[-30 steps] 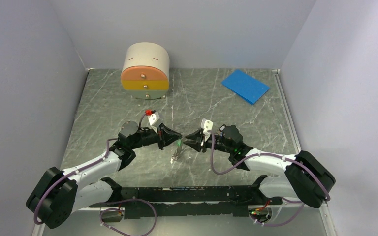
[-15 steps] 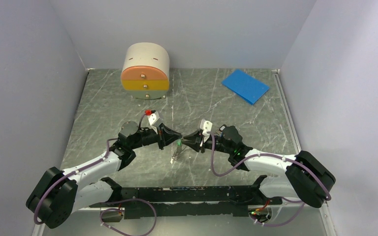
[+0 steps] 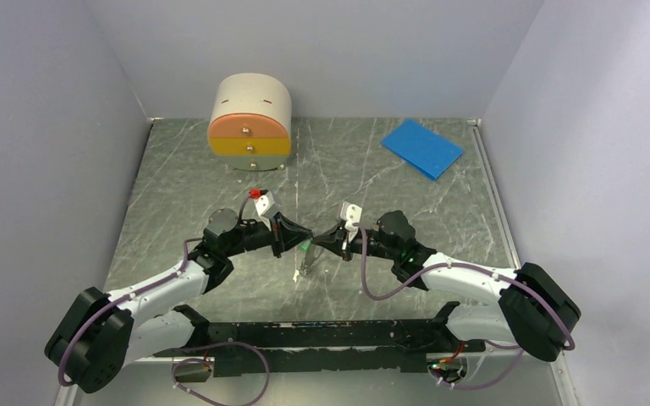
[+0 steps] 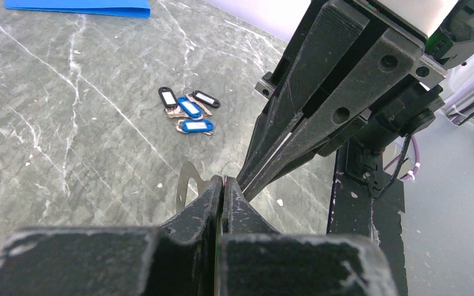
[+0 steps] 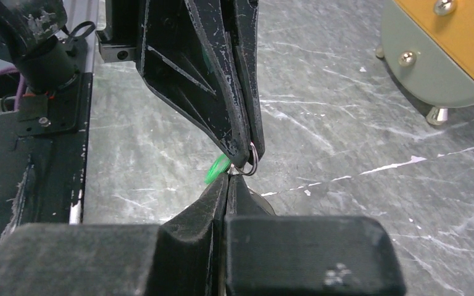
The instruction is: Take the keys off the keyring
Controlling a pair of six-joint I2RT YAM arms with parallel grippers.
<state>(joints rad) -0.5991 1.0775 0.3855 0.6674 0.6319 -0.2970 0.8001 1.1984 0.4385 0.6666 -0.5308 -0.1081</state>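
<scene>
Your right claw (image 5: 227,184) edges in tip-to-tip, pinched shut at key (image 5: 218,168); left claw (image 4: 223,183) clamps ring (image 5: 252,161); pull-off looks near.

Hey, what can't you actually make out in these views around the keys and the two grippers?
Top external: the keys are a green speck between the left gripper and right gripper; their attachment is too small to see.
Right wrist: the keyring is mostly covered by the left gripper's tips; the right gripper's own fingers hide what they pinch.
Left wrist: shut fingers block the keys' green part; only a silvery blade shows.
</scene>
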